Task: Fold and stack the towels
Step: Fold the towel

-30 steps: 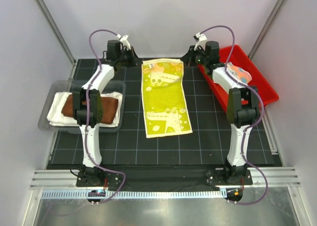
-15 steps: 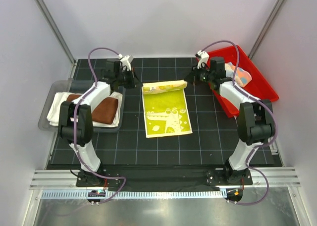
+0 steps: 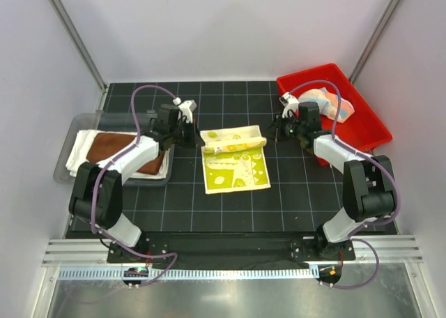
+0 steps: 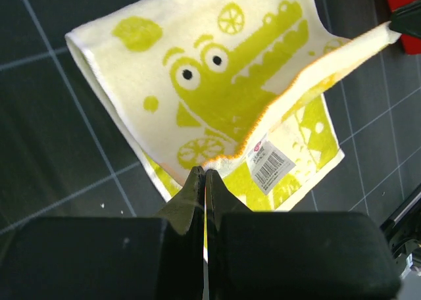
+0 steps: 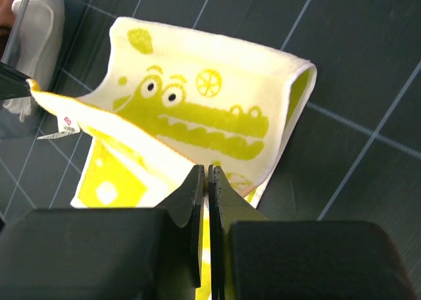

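Note:
The yellow crocodile towel lies mid-mat with its far half lifted and carried over the near half. My left gripper is shut on the far-left corner and my right gripper is shut on the far-right corner. The left wrist view shows the towel hanging from the shut jaws, with a barcode label. The right wrist view shows the towel pinched the same way. The brown towel lies on the cream-white towel in the clear tray. The pastel towel lies in the red bin.
The clear tray stands at the left edge of the black gridded mat. The red bin stands at the back right. White walls enclose the cell on three sides.
Both grippers have pulled the towel's far edge towards the near side, folding the towel over itself. The visible length of the towel has shrunk by about half.

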`<state>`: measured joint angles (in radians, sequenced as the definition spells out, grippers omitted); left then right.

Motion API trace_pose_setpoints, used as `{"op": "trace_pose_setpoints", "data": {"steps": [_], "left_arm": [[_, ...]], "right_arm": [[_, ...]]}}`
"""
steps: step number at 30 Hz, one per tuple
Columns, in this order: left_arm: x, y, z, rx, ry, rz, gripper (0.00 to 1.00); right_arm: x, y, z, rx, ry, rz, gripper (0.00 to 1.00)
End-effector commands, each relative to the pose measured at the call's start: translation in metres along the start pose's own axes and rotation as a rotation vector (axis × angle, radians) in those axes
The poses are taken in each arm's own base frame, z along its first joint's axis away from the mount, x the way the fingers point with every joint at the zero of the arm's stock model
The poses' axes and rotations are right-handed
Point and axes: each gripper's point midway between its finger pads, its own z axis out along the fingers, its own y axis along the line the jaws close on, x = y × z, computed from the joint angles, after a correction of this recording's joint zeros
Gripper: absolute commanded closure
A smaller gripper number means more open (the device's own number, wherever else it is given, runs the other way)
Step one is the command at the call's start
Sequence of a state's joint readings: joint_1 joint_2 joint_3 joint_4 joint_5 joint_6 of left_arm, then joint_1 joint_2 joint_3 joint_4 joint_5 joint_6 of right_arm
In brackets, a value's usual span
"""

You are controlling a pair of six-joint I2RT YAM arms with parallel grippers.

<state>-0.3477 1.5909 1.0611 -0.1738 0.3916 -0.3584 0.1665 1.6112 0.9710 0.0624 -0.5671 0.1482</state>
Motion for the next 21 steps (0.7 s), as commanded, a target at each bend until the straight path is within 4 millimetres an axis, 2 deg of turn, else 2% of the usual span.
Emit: {"op": "trace_pose_setpoints", "data": {"steps": [1, 6, 12, 16, 21], "left_arm": [[-0.009, -0.003, -0.014, -0.035, -0.063, 0.016, 1.00], [0.005, -0.005, -0.017, -0.065, -0.054, 0.006, 1.00], [0.018, -0.008, -0.025, -0.065, -0.048, -0.014, 1.00], [0.036, -0.016, -0.021, -0.054, -0.015, -0.015, 1.00], [0.057, -0.018, -0.012, -0.060, 0.028, -0.019, 1.00]], "right_arm": [[-0.027, 0.018, -0.016, -0.015, -0.108, -0.005, 0.99], [-0.011, 0.029, -0.025, -0.016, -0.097, 0.034, 0.99], [0.013, 0.030, -0.033, 0.000, -0.067, 0.062, 0.99], [0.033, 0.032, -0.034, 0.001, -0.041, 0.085, 0.99], [0.044, 0.031, -0.032, 0.004, -0.038, 0.112, 0.99]]}}
